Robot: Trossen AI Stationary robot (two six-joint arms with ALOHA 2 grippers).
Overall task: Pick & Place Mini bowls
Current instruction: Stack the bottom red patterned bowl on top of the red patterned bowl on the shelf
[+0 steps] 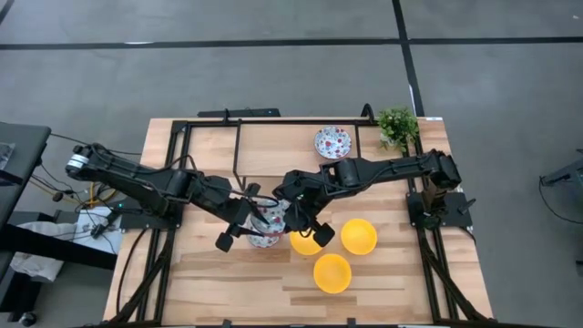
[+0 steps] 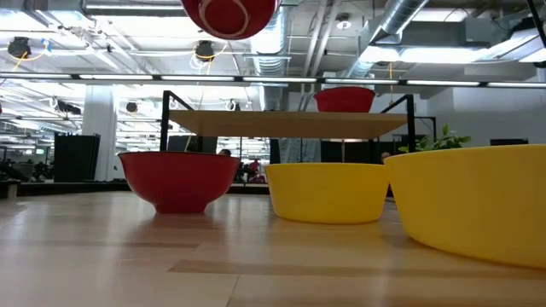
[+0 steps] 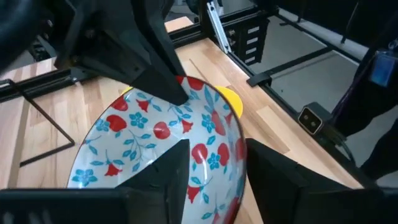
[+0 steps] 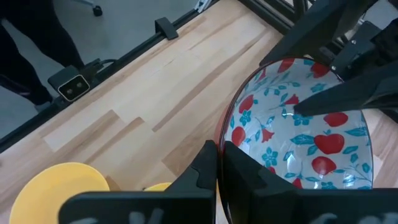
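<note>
A white mini bowl with red-and-blue flowers hangs above the table's middle; from table height it shows red. My right gripper is shut on its rim. My left gripper stands open at the opposite rim, one finger inside the bowl and one outside. A second flowered bowl rests on its base on the table below. A third stands on a raised wooden board at the back. Three yellow bowls stand on the table to the right. My right gripper pinches the flowered bowl's rim on the bowl's right side, one finger inside the bowl and one outside. The fingers slant down from the table's right. The bowl hangs clear of the table, tilted. Whether my left gripper's inner finger touches the bowl's inside, I cannot tell.
A small green plant stands at the back right corner. A black metal frame with the wooden board spans the table's far half. Bare wood lies at the near left.
</note>
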